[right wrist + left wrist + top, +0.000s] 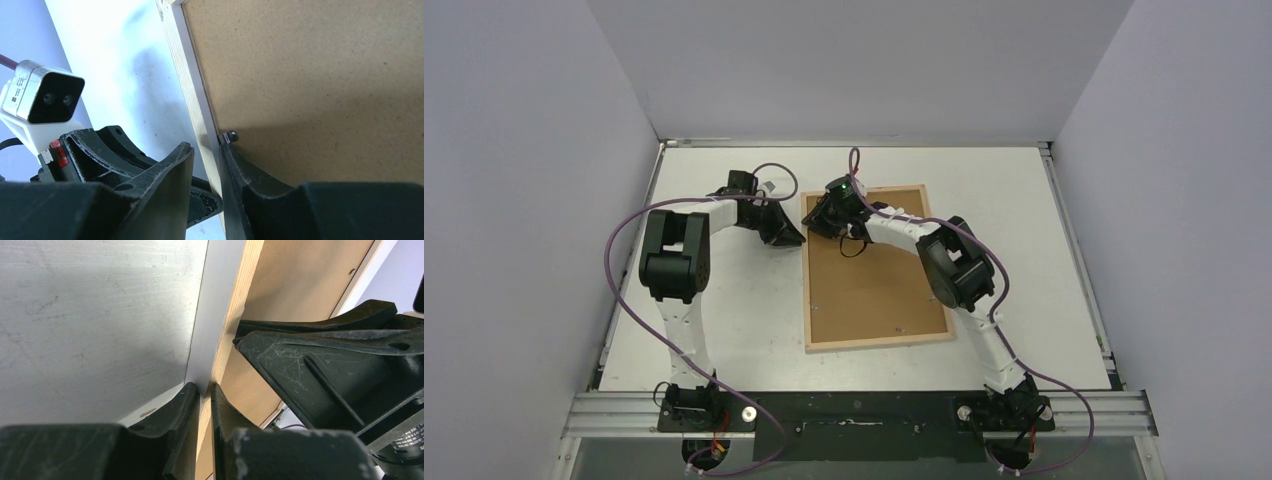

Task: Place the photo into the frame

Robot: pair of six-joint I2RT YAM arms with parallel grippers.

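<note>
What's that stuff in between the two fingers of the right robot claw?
The pale wood rim of the frame runs between the right gripper fingers, with the brown backing board beside it. The right wrist view shows it.

Arms (684,335): white links, black joints, purple cables (610,250); left claw (202,390), right claw (206,150) scuffed black.

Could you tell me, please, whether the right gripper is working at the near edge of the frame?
No, the right gripper sits at the far left corner of the frame, well away from its near edge.
</note>
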